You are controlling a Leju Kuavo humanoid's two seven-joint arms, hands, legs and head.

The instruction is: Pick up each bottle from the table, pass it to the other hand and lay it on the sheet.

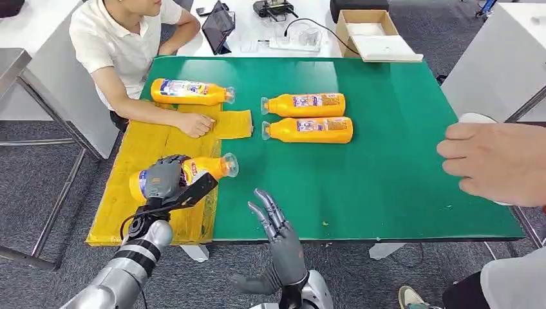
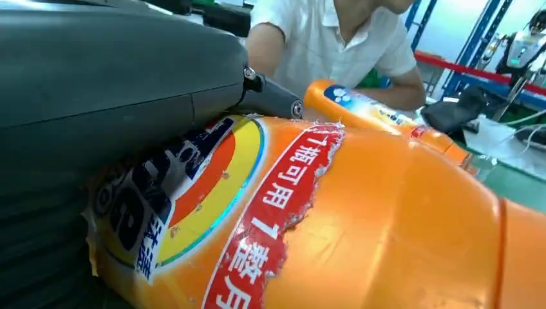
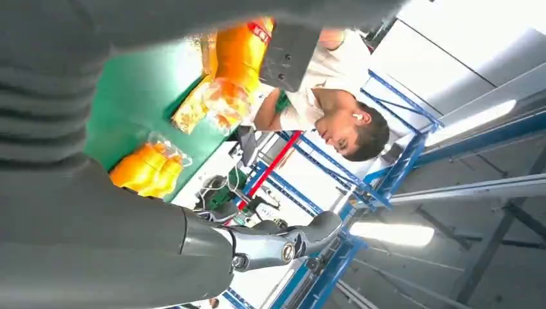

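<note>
My left hand (image 1: pixel 163 180) grips an orange bottle (image 1: pixel 205 168) lying over the yellow sheet (image 1: pixel 132 193) at the table's left edge, clear cap pointing right. Up close its torn label and orange body (image 2: pixel 360 232) press against my hand (image 2: pixel 96 96). Another orange bottle (image 1: pixel 190 91) lies at the far end of the sheet. Two more bottles (image 1: pixel 306 104) (image 1: pixel 310 129) lie side by side on the green table (image 1: pixel 386 167). My right hand (image 1: pixel 278 228) hovers open at the table's near edge, fingers straight and apart, holding nothing; its wrist view shows the thumb (image 3: pixel 283 241) and the held bottle (image 3: pixel 238 58).
A person in a white shirt (image 1: pixel 122 38) sits at the far left with a hand (image 1: pixel 195 123) resting on the sheet. Another person's hand (image 1: pixel 496 161) reaches in over the table's right edge. A tablet, cables and a cardboard box (image 1: pixel 370 32) lie beyond the far edge.
</note>
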